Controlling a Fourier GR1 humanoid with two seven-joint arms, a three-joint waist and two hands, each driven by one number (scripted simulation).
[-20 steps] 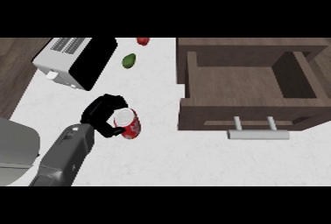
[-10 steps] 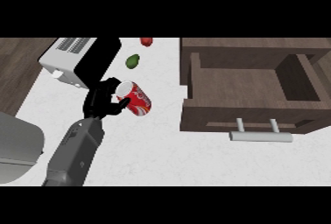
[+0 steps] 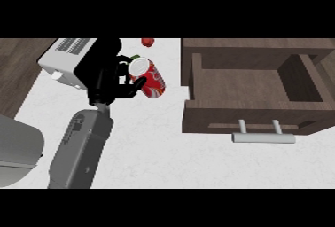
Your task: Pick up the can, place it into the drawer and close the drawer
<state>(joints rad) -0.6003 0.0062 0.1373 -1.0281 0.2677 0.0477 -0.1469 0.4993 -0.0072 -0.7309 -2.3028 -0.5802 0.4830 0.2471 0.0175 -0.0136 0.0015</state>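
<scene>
One hand (image 3: 108, 84), the left, has its fingers (image 3: 134, 86) clamped on one red can (image 3: 149, 79), held above the white tabletop (image 3: 163, 150). One open drawer (image 3: 252, 95) sits to its right, one toaster (image 3: 68, 60) to its left.

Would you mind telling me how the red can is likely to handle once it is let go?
The can looks rigid, probably light. Its round, smooth body could slip in the left hand and would likely roll if laid sideways in the drawer.

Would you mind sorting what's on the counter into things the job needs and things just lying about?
Job:
- can, held in the left robot hand
- drawer, open

Lying about:
- toaster
- red item
- green item, mostly hidden
</scene>
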